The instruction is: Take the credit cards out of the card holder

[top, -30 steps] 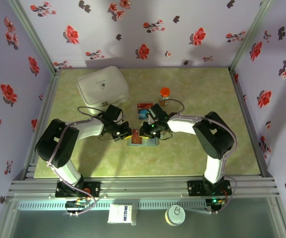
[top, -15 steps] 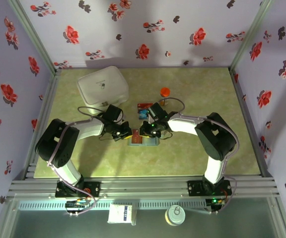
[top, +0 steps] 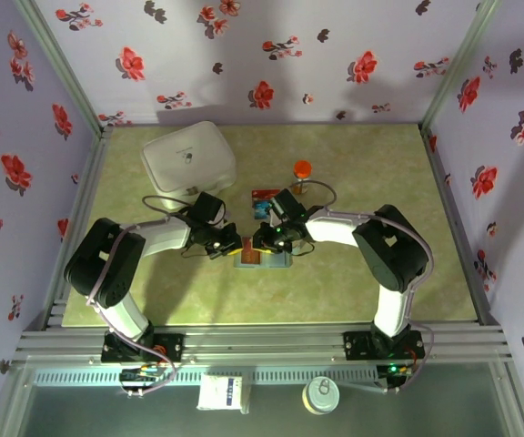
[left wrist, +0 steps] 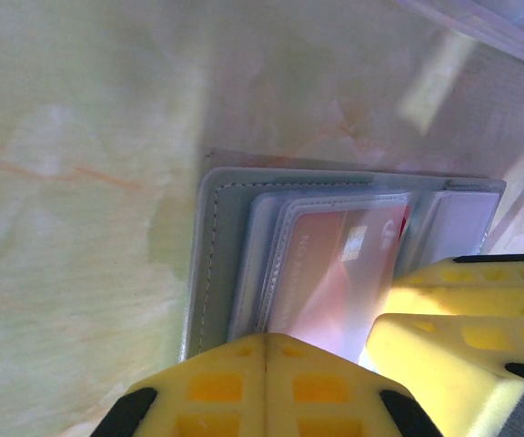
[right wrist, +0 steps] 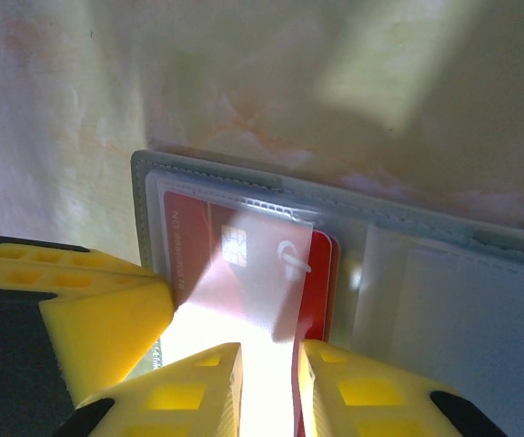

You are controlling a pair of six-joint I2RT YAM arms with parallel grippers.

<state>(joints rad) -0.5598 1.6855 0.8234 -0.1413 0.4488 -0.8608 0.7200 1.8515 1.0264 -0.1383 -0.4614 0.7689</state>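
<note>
The grey-blue card holder (top: 264, 259) lies open on the green table (top: 380, 182). A red credit card (right wrist: 244, 250) sits in its clear pocket (left wrist: 330, 273). My left gripper (left wrist: 267, 341) is shut, tips pressed on the holder's (left wrist: 212, 264) left panel. My right gripper (right wrist: 267, 364) stands narrowly open over the pocket, and the red card's edge runs along its right finger (right wrist: 362, 387). In the top view the left gripper (top: 230, 246) and right gripper (top: 267, 244) meet over the holder. Two more cards, red (top: 265, 193) and blue-teal (top: 262, 209), lie loose just behind.
A big white lidded case (top: 189, 157) stands at the back left. An orange-capped bottle (top: 302, 170) stands behind the right arm. Flowered walls close in the table on three sides.
Both arms stay over the card holder. The right gripper has edged very slightly to the left.
</note>
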